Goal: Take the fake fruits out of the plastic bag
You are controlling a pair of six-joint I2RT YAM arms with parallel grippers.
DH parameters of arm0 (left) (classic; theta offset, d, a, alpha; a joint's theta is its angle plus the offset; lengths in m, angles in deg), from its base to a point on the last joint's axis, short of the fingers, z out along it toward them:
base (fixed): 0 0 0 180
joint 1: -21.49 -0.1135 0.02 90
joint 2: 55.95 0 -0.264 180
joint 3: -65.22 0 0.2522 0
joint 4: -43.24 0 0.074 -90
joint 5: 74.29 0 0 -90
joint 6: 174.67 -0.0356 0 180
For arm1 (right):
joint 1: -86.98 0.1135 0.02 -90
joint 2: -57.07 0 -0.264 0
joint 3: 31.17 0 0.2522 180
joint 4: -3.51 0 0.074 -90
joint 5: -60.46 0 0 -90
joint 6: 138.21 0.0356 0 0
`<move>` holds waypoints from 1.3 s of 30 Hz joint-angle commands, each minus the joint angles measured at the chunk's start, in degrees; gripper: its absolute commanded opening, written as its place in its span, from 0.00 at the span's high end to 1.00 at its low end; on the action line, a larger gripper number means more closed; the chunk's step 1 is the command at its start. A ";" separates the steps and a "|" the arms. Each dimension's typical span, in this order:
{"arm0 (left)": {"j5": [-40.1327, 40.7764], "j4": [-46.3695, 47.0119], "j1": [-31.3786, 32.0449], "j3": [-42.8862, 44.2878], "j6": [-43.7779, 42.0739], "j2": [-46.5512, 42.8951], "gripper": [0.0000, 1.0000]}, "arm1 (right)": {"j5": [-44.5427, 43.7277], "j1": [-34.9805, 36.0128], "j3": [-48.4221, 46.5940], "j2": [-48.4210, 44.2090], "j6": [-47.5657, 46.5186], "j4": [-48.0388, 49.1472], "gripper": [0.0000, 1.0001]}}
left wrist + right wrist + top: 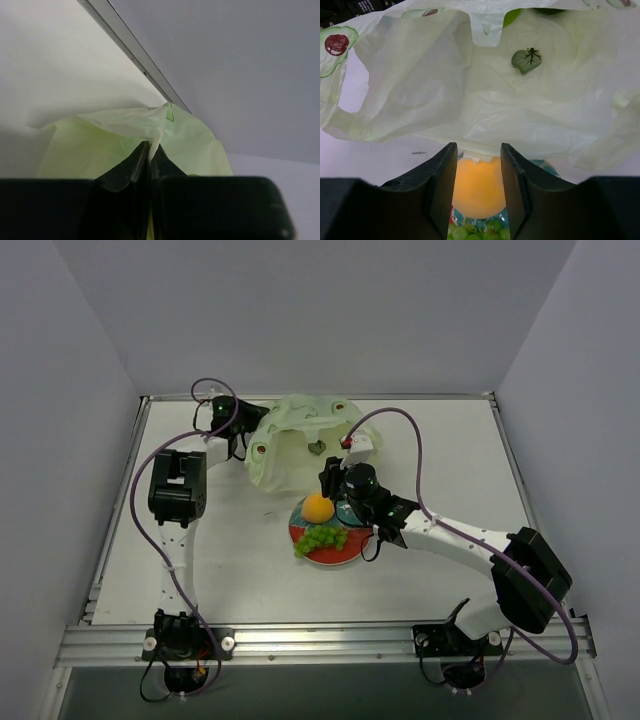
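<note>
The pale green plastic bag (pixel 300 435) lies crumpled at the back of the table, with avocado pictures printed on it. My left gripper (pixel 243 443) is shut on a fold of the bag's left edge (pixel 155 135). The round orange-yellow fruit (pixel 318 507) is at the plate (pixel 345 558), beside the green grape bunch (pixel 322 538). My right gripper (pixel 478 146) hovers well above the table, and that fruit (pixel 477 187) shows beyond the gap between its fingers. A bright green fruit (pixel 512 16) shows through the bag's far part. A small dark green leaf (pixel 526 60) lies inside the bag.
The white and red top of my right gripper shows against the bag's right edge. The table's metal rail (pixel 150 75) and grey walls run close behind the bag. Purple cables loop over both arms.
</note>
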 commanded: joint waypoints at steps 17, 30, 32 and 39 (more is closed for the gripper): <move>-8.71 24.37 5.38 -8.94 6.12 -20.25 0.98 | -3.23 -1.83 2.76 -5.88 -1.20 3.20 0.64; -9.59 26.59 4.07 -15.03 6.84 -21.49 0.98 | -2.97 -2.45 4.35 -2.72 1.00 3.81 0.63; -9.42 25.53 3.98 -14.85 5.26 -22.10 0.98 | -2.88 -2.45 3.21 -1.75 1.00 3.20 0.62; -10.03 31.10 4.59 -14.59 13.34 -24.65 0.98 | -6.75 -2.27 0.22 1.68 4.16 3.19 0.61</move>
